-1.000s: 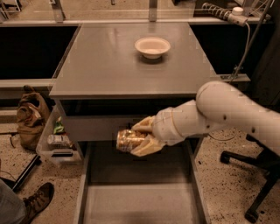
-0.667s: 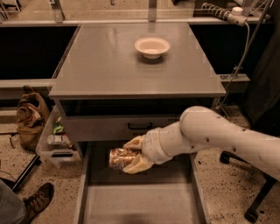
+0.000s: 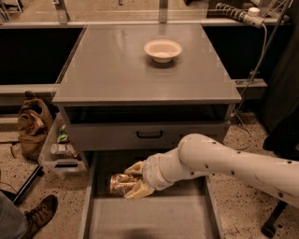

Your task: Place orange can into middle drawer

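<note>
A single camera looks down from high in front of the bench (image 3: 117, 70), facing its front at mid range; the hand (image 3: 131, 181) grips the orange can (image 3: 119, 183) low in frame, over the open drawer (image 3: 149, 217).

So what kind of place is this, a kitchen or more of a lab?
Most likely a lab or workshop: a gray metal drawer cabinet, speckled hard floor, and a power strip on the back rail. The gripper holds the orange can just above the open drawer.
</note>
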`<move>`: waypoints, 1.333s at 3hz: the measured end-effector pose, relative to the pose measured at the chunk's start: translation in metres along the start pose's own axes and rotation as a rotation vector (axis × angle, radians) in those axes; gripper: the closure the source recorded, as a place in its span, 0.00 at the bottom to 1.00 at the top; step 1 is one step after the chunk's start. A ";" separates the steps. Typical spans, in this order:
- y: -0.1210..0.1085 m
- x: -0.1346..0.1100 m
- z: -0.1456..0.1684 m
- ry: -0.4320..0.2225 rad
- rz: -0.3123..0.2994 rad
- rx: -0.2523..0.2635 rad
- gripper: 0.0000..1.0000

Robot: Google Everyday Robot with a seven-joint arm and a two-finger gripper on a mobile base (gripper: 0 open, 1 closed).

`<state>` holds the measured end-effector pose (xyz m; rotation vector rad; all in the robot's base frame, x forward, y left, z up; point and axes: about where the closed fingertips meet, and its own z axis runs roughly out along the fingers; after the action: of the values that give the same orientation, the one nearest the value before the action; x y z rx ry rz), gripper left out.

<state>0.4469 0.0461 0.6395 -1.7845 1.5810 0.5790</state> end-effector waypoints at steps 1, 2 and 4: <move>0.022 0.044 0.026 0.015 0.047 0.015 1.00; 0.045 0.092 0.052 0.028 0.124 0.079 1.00; 0.028 0.165 0.099 0.054 0.223 0.191 1.00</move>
<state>0.4574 0.0056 0.4498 -1.5065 1.8225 0.4674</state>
